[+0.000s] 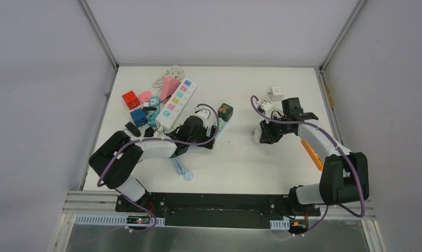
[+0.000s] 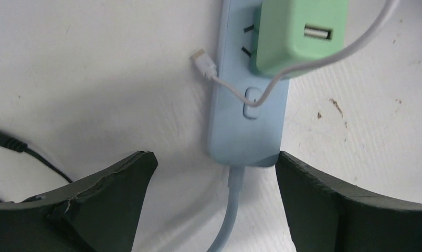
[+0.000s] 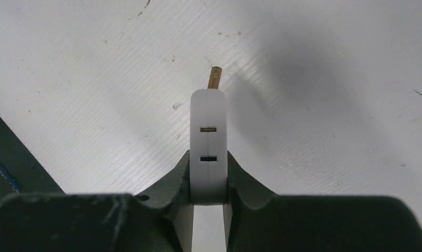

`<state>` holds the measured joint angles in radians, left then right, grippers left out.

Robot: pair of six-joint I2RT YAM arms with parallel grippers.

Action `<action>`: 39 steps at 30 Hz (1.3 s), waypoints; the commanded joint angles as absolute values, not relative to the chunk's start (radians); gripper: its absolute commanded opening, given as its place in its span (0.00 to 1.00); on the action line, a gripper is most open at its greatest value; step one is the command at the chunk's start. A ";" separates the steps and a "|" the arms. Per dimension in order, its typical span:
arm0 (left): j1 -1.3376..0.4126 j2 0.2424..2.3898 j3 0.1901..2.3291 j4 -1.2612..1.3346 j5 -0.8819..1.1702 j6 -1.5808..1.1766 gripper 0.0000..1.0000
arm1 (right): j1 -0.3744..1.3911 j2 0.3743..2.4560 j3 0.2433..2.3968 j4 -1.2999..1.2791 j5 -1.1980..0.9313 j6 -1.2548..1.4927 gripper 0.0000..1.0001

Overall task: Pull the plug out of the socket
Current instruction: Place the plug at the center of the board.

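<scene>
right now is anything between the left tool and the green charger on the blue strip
Yes: a thin white cable loops across the blue strip just below the green charger, between it and the open left tool.

- No text, label, brand, number or sign can be read in any of the three views.
- The coloured socket panels on the white power strip (image 1: 177,102) are too small in the top view to tell whether they carry any print.
- The green USB charger (image 2: 293,37), the light-blue power strip (image 2: 245,131) and the white plug (image 3: 209,142) show plain faces up close, with no readable marking.
</scene>
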<state>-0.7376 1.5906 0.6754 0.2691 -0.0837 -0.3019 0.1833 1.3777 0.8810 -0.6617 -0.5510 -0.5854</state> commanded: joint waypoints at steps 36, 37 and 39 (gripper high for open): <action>-0.721 1.054 0.506 0.005 -0.127 -0.267 0.99 | 0.015 1.510 1.009 -0.759 -0.420 -0.610 0.01; -0.721 1.049 0.505 0.005 -0.125 -0.268 0.99 | 0.015 1.511 1.009 -0.760 -0.417 -0.610 0.01; -0.721 1.037 0.505 0.005 -0.123 -0.268 0.99 | 0.014 1.510 1.008 -0.757 -0.408 -0.613 0.01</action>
